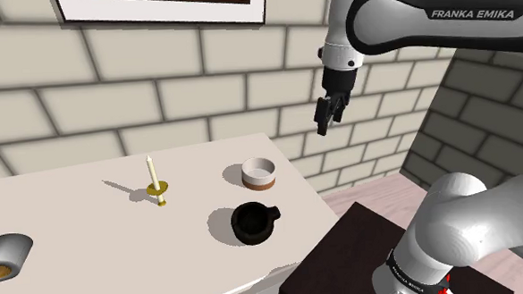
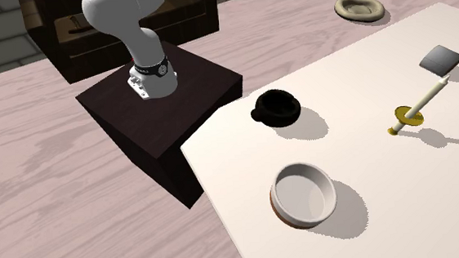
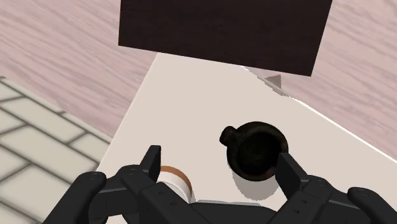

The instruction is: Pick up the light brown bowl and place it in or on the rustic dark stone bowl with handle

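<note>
- Jaws hang high over the bench (image 1: 92, 219), near its edge on the shoulder view's right, touching nothing. Open air all round them.
- In the wrist view the jaws stand wide apart and hold nothing.
- The pale bowl (image 1: 259, 173), with a brown band at its foot, sits upright on the bench close to that same edge. It is below the jaws and toward the shoulder view's left of them.
- The dark bowl (image 1: 253, 222) sits upright near the bench edge that faces the stand (image 1: 344, 264). Its stub handle points toward the shoulder view's right.
- The two bowls are near each other but apart, with bare bench between them.
- The candle (image 1: 154, 183), on a gold holder, stands farther in from the edges, well apart from both bowls.
- The second exterior view shows a bench corner just beside the stand (image 2: 161, 104), with the dark bowl (image 2: 277, 107) close to it.
- The pale bowl (image 2: 305, 195) sits near the bench edge on that view's left, with floor beyond it.
- In the wrist view the dark bowl (image 3: 254, 149) lies in the gap between the jaws, far below them.
- There the pale bowl (image 3: 175, 178) is mostly hidden behind the hand, and I see just a brown-banded sliver.
- A grey cup (image 1: 6, 256) lies on its side, cut off by the shoulder view's left edge.
- The arm (image 2: 128, 32) is cut off by the second exterior view's top edge.
</note>
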